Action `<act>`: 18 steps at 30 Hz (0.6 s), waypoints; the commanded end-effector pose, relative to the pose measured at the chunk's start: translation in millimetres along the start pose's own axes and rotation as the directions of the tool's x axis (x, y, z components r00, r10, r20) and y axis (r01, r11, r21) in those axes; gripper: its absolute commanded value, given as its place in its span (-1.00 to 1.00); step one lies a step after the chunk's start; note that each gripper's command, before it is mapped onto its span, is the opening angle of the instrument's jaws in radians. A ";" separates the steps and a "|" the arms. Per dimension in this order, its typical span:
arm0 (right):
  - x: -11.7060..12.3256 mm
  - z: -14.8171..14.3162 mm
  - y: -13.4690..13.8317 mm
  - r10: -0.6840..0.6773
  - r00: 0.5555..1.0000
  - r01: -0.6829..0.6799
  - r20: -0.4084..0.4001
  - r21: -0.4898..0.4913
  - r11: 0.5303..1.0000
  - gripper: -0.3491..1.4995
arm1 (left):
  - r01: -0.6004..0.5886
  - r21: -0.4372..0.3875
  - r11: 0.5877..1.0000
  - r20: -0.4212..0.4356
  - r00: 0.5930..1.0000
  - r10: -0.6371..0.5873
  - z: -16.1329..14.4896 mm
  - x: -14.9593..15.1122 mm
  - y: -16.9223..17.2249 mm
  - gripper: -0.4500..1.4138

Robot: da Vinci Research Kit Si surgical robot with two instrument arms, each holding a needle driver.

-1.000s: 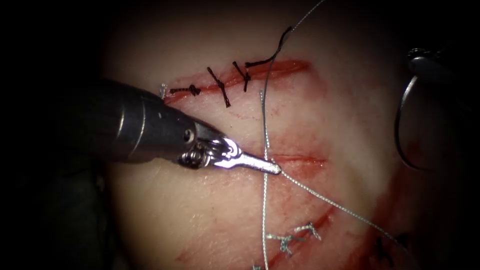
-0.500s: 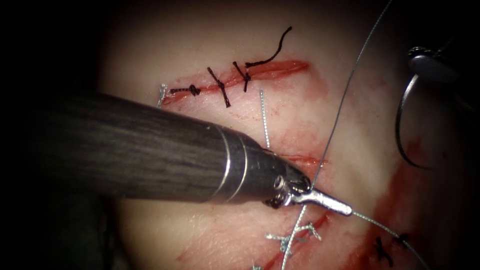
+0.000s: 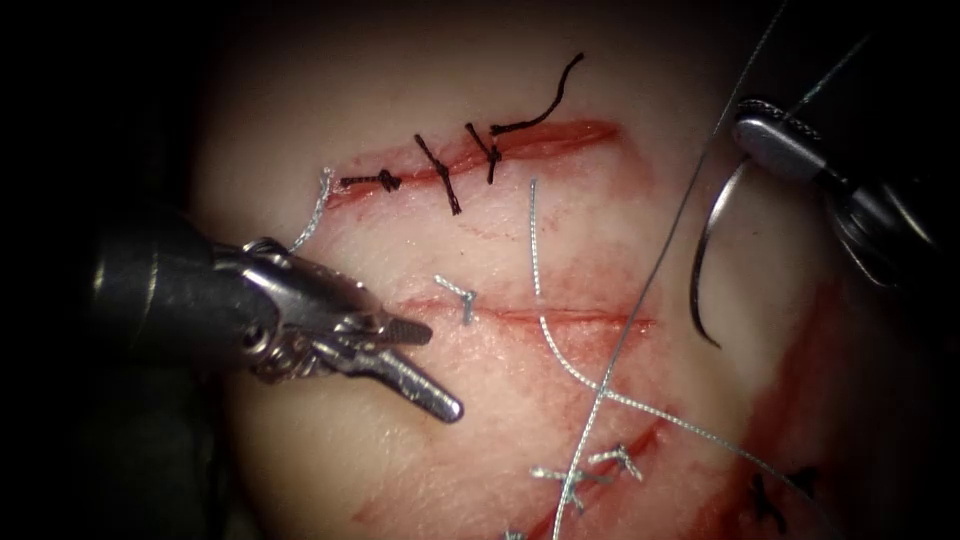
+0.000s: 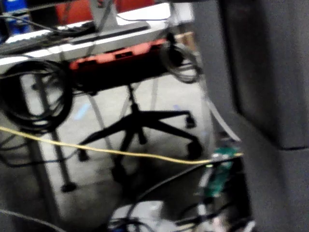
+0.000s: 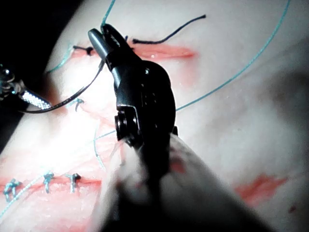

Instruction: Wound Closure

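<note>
Cuts: I count at least four red cuts in the pale pork-belly tissue (image 3: 620,210); the upper cut (image 3: 480,150) carries three dark knotted stitches (image 3: 440,172), the lower slanting cut (image 3: 600,470) carries silvery stitches (image 3: 590,470).
Middle cut: the thin red middle cut (image 3: 560,316), just beyond my left tool's tips, has one small silvery knot (image 3: 462,296) at its left end; the rest of it lies unstitched, so I judge this closure barely begun.
Left tool: my left steel needle driver (image 3: 425,365) has its jaws spread and holds nothing; it sits left of the middle cut, tips close to the knot but apart from it.
Right tool: my right needle driver (image 3: 775,140) has its jaws pressed together on the curved dark steel needle (image 3: 705,250) near its thread end.
Needle: it hangs below the right jaws, right of the middle cut, clear of the tissue, point downward.
Thread: the silvery-grey braided thread (image 3: 600,390) lies slack across the middle cut; a finer strand (image 3: 680,215) runs up past the right jaws.
Left to do: I judge further bites along the middle cut are needed.
</note>
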 end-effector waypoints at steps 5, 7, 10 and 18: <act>-1.8 2.8 -0.8 -0.225 0.974 0.225 -0.001 -0.036 0.974 -1.00 | -0.107 0.000 0.994 -0.008 0.994 0.107 2.0 0.8 -1.0 0.82; -2.2 3.1 -0.9 -0.235 0.972 0.235 0.014 -0.036 0.971 -1.00 | -0.120 -0.024 0.992 -0.034 0.992 0.120 2.5 1.3 -0.9 0.82; -3.0 3.5 -1.3 -0.248 0.968 0.247 0.028 0.023 0.969 -1.00 | -0.091 -0.099 0.991 -0.104 0.991 0.081 3.2 2.3 -0.6 0.80; -4.1 3.9 -2.5 -0.154 0.988 0.149 0.016 0.176 0.973 -1.00 | 0.029 -0.152 0.988 -0.168 0.984 -0.055 3.0 3.0 -0.8 0.80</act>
